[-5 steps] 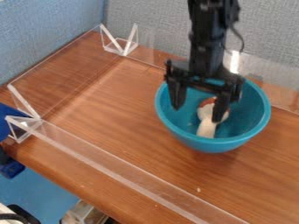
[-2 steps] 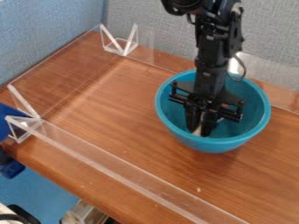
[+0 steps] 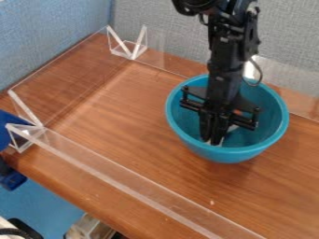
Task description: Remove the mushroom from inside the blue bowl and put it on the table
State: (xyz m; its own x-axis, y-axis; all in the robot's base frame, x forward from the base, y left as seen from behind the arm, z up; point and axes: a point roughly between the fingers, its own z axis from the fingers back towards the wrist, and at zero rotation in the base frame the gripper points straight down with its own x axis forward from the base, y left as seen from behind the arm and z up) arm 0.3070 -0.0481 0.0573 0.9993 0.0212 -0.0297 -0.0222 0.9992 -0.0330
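Blue fabric backdrop [image 3: 56,23] behind the far corner, with clear triangular brackets [image 3: 126,42] standing just before it and a small blue object [image 3: 9,177] well below it at the left edge.

Even indoor light, small soft picture.
Glare streaks the table [image 3: 112,98] and glints on the bowl [image 3: 187,129] rim; acrylic walls [image 3: 88,154] catch pale reflections. Shadows faint. Fine detail blurred throughout, inside the bowl especially.

Place: robot test bench in a lab
Evidence: wood-grain table [image 3: 100,93] fenced by clear acrylic walls [image 3: 88,163], blue fabric partition [image 3: 50,23] behind, 1 robot arm [image 3: 227,47]
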